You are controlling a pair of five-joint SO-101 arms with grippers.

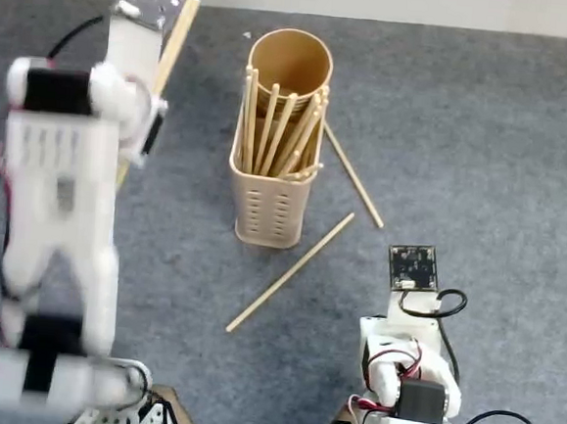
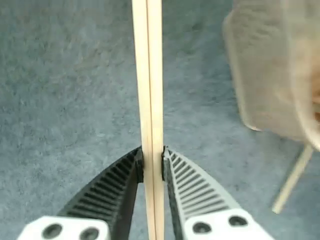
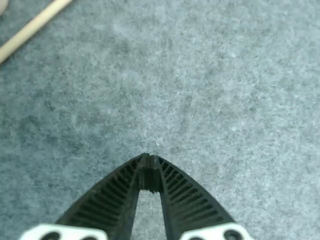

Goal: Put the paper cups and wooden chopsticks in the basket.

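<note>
step: carry held pair to basket | left gripper (image 2: 152, 162) jaws clamped on chopstick pair (image 1: 180, 27), upper left of frame | basket (image 1: 268, 221) upper centre | advice: tip pair upright, lower it beside paper cup (image 1: 290, 65) | right gripper (image 3: 150, 175) jaws together, empty

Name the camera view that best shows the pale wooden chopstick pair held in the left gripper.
The left wrist view: the pale wooden chopstick pair fills the middle, clamped in the left gripper. The high view shows its far end beside the white arm. The right wrist view faces grey mat and another, loose chopstick.
</note>
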